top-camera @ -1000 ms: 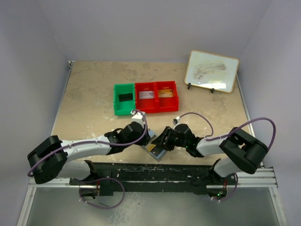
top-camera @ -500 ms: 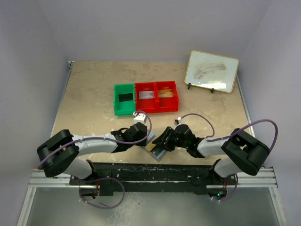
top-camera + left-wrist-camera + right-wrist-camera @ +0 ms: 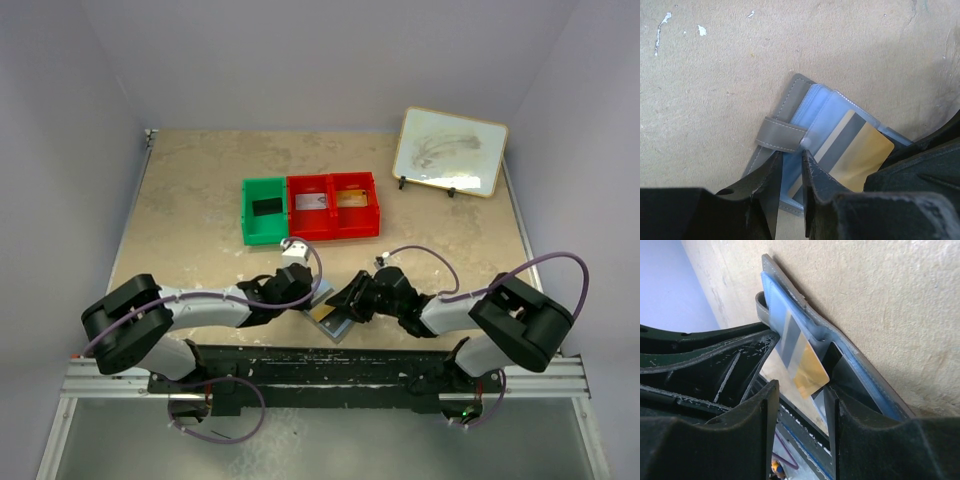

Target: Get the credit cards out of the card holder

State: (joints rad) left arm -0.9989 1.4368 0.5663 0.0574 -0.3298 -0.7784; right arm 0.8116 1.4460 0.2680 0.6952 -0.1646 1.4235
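The card holder [image 3: 786,105] is a grey stitched case with a strap and bluish clear sleeves. It lies open on the table near the front edge [image 3: 330,320]. A gold credit card [image 3: 862,150] with a grey stripe sticks partway out of a sleeve. My left gripper [image 3: 791,155] stands over the holder's strap side, its fingers a narrow gap apart, the sleeve showing flat beneath them. My right gripper [image 3: 800,387] is open, its fingers either side of the card's free corner [image 3: 810,371]. In the top view both grippers [image 3: 312,300] [image 3: 347,303] meet over the holder.
A green bin [image 3: 264,212] and two red bins [image 3: 333,207] sit mid-table, each with a card-like piece inside. A framed whiteboard [image 3: 450,150] leans at the back right. The black base rail [image 3: 400,365] runs just in front of the holder's near edge.
My left arm has swung its elbow rightward and turned its wrist, and its fingers have narrowed over the holder. The right gripper has barely moved.
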